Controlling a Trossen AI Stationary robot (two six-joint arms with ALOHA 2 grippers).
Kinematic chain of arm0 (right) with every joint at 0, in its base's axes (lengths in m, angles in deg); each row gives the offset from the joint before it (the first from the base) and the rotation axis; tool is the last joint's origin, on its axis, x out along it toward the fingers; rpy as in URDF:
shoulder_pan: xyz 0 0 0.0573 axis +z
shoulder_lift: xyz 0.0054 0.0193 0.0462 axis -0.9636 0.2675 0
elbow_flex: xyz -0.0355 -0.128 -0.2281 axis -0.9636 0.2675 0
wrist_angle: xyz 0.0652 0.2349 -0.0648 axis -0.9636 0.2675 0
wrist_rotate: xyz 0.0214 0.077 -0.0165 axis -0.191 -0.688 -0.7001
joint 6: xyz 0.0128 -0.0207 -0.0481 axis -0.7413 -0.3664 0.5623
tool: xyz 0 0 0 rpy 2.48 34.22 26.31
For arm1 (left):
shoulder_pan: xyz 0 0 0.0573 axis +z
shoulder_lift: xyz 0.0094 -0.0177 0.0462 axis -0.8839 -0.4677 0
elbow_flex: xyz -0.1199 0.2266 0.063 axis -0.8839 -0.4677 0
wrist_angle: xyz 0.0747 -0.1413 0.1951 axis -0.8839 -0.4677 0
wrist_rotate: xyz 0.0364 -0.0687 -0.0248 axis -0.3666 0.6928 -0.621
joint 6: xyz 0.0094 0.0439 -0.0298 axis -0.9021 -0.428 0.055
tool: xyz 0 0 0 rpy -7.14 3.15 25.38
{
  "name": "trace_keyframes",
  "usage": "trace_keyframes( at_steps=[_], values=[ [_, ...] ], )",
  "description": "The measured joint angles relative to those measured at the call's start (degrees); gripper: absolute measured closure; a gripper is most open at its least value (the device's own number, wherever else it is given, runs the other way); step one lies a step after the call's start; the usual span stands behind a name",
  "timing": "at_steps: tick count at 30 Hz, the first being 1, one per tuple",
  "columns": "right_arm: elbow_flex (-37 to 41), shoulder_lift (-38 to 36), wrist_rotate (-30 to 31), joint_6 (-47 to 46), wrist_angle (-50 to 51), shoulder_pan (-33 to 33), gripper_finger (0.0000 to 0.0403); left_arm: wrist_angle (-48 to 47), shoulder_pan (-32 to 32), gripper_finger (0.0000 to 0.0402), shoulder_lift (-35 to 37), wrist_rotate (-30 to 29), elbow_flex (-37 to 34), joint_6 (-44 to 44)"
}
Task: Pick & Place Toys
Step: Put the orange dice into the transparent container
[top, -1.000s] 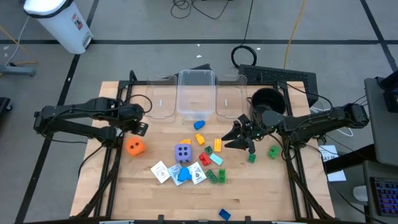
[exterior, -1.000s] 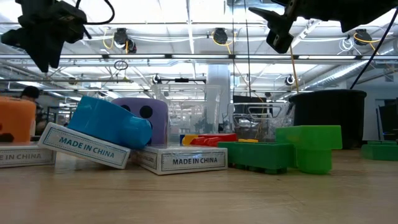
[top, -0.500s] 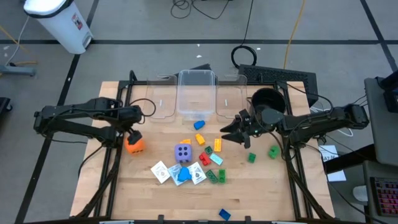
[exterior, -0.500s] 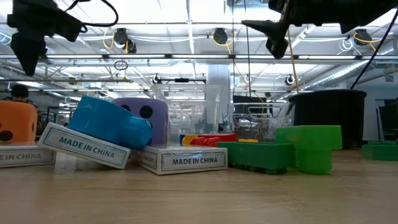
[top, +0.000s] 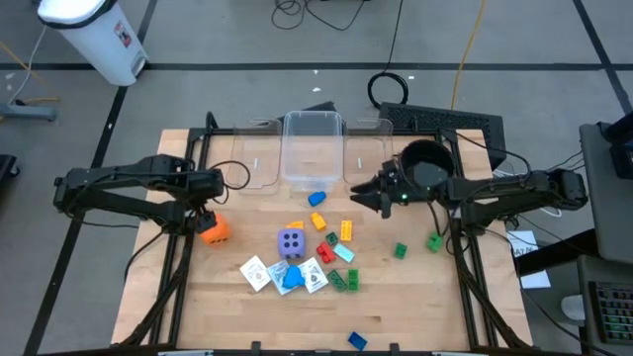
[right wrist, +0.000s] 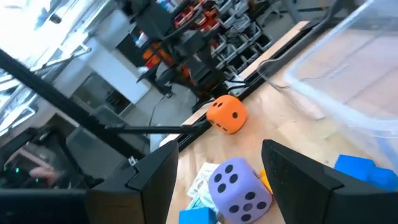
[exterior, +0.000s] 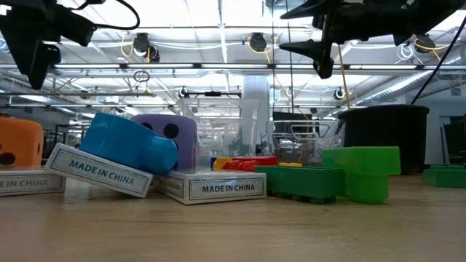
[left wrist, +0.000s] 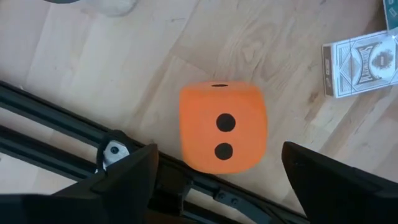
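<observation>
The orange die (top: 213, 230) rests on the wood near the table's left rail, a two-dot face up (left wrist: 222, 127). My left gripper (top: 206, 206) hangs open well above it, pointing down, its fingers wide of the die on either side (left wrist: 217, 149). The purple die (top: 290, 241) stands mid-table beside white card packs (top: 255, 272) and small coloured bricks (top: 341, 252); a blue brick (exterior: 127, 142) leans on a card pack. My right gripper (top: 358, 194) is level, open and holding nothing, high over the bricks and pointing toward the table's left.
Three clear bins (top: 313, 148) line the far edge, with a blue brick (top: 316, 198) just before the middle one. A black pot (top: 425, 160) stands far right. Green bricks (top: 401, 251) lie right of centre and one blue brick (top: 356, 340) lies near the front edge.
My left gripper has opened and rolled about its downward axis above the orange die, which has shifted slightly and now sits still on the table. My right gripper has swung toward the far edge, toward the bins, staying open and level.
</observation>
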Motion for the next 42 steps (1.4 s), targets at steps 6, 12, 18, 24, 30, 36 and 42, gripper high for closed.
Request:
trace_keyframes(
  at_steps=[6,12,18,24,30,36,42],
  values=[
    [0.0,0.0,-0.2,-0.6,0.1,-1.0,0.0177,-0.4,-0.1,0.0034,0.0,0.5,0.0,0.4],
    [0.0,0.0,-0.3,2.1,0.5,-1.1,0.0177,-0.4,-1.6,0.0012,0.0,0.4,0.0,2.0],
    [0.0,0.0,-0.4,3.4,0.5,-1.1,0.0177,-0.4,-3.8,0.0004,0.1,-0.3,0.0,3.9],
    [0.0,0.0,-0.4,5.7,2.6,-1.1,0.0177,-0.4,-7.1,0.0008,0.1,-2.8,0.0,7.8],
    [0.0,0.0,-0.5,7.8,4.8,-1.1,0.0177,-0.3,-10.7,0.0009,1.6,-3.5,-4.1,12.7],
    [0.0,0.0,-0.5,9.1,5.5,-1.1,0.0177,2.5,-12.6,0.0009,3.9,-5.2,-5.8,15.0],
    [0.0,0.0,-0.5,9.3,5.7,-1.1,0.0177,2.4,-13.7,0.0009,3.6,-8.9,-6.7,15.0]
  ],
)
